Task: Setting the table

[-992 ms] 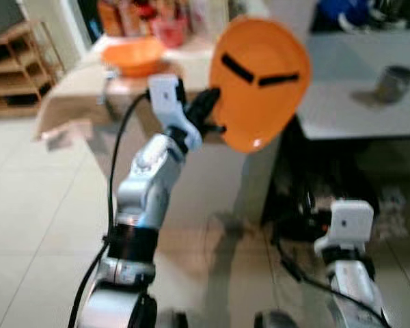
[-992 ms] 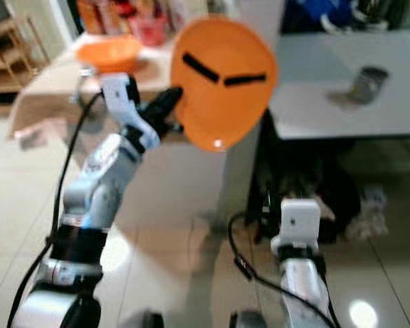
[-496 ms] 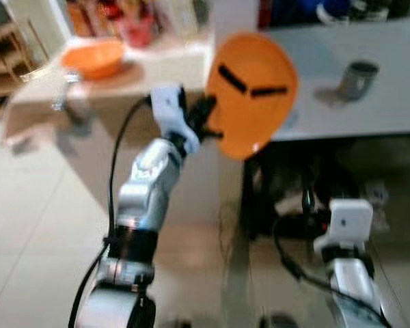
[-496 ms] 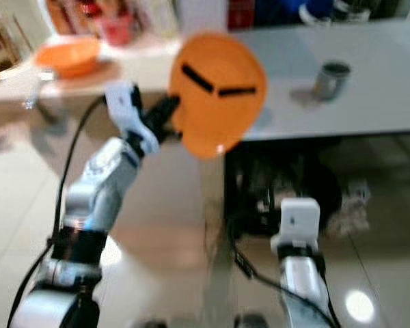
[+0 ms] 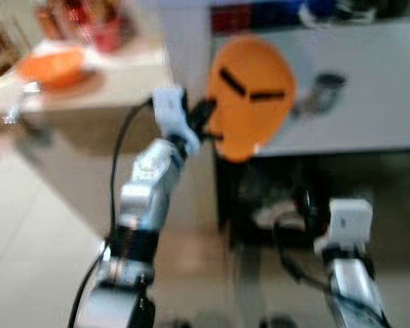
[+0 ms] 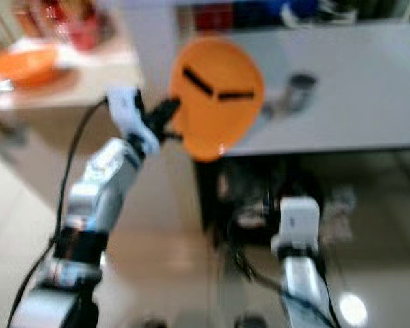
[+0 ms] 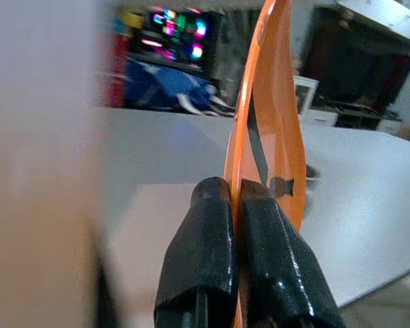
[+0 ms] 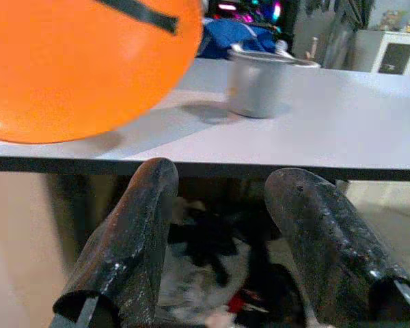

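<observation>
My left gripper [image 5: 206,121] is raised in front of me, shut on the rim of an orange plate [image 5: 250,96] that has two black tape strips. The plate stands on edge, facing me, level with the near edge of the white table [image 5: 376,96]. The left wrist view shows both black fingers [image 7: 205,253] pinching the orange plate [image 7: 270,137] edge-on. A metal cup [image 5: 324,87] stands on the table just right of the plate. My right gripper [image 8: 222,239] is open and held low, pointing at the table's underside, with the metal cup [image 8: 258,85] above it.
A beige counter [image 5: 102,89] on the left carries an orange bowl [image 5: 49,66] and red jars behind it. Dark clutter and cables [image 5: 287,205] lie under the white table. Blue items [image 6: 307,8] sit at the table's far edge. Tiled floor [image 5: 27,232] spreads to the left.
The view has shifted as I move: the white table now fills more of the right side and the counter has slid left. The plate stays gripped in the same pose.
</observation>
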Motion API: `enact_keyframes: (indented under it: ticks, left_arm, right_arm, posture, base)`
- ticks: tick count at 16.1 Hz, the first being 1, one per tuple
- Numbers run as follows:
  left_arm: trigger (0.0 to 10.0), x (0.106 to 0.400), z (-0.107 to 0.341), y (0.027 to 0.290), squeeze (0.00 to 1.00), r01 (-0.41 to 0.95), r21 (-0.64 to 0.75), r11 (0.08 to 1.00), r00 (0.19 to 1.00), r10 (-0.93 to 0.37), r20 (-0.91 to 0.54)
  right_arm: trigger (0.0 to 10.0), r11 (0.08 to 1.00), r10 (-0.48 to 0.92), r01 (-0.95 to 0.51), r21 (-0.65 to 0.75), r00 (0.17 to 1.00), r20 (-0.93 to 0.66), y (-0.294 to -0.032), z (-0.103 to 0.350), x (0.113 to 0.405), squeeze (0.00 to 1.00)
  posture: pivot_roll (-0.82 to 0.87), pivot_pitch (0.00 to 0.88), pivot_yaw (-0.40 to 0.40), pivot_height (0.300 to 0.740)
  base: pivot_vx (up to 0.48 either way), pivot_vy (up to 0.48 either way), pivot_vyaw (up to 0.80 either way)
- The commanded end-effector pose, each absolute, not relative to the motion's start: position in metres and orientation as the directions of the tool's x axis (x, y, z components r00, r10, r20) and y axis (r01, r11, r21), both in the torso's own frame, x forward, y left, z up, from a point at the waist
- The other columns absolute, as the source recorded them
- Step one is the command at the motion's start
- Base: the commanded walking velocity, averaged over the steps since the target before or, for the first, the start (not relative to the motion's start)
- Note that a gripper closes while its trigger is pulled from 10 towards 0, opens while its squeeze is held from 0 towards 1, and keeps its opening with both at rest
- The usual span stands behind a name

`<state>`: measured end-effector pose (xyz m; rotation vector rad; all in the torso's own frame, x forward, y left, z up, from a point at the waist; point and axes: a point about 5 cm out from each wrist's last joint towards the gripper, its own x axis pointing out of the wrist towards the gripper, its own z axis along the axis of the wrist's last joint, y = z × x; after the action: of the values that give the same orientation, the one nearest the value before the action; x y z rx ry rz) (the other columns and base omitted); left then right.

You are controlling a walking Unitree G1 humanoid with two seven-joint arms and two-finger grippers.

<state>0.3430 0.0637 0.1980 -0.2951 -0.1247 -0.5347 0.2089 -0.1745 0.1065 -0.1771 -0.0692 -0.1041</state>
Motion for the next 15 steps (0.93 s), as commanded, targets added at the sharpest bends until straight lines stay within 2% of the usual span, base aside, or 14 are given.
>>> enact_keyframes:
  ticks: [1,5,15]
  left_arm:
    - [0.0,0.341,0.213,0.059,0.0,0.557,-0.204,0.805,0.823,-0.504,0.261]
    - [0.0,0.332,0.218,0.049,0.0,0.609,-0.169,0.775,0.782,-0.551,0.293]
    - [0.0,0.335,0.216,0.049,0.0,0.603,-0.147,0.784,0.784,-0.548,0.292]
  right_arm:
    - [10.0,0.979,-0.106,0.121,-0.164,0.99,0.097,-0.176,0.112,0.208,0.0]
    - [10.0,0.979,-0.104,0.119,-0.164,0.99,0.095,-0.176,0.111,0.208,0.0]
    - [10.0,0.979,-0.097,0.113,-0.172,0.99,0.101,-0.177,0.113,0.211,0.0]
  posture:
    - [-0.09,0.0,0.099,0.707]
    - [-0.08,0.0,0.097,0.707]
    - [-0.09,0.0,0.097,0.707]
  base:
    - [0.266,-0.398,0.0]
    - [0.268,-0.395,0.0]
    - [0.278,-0.388,0.0]
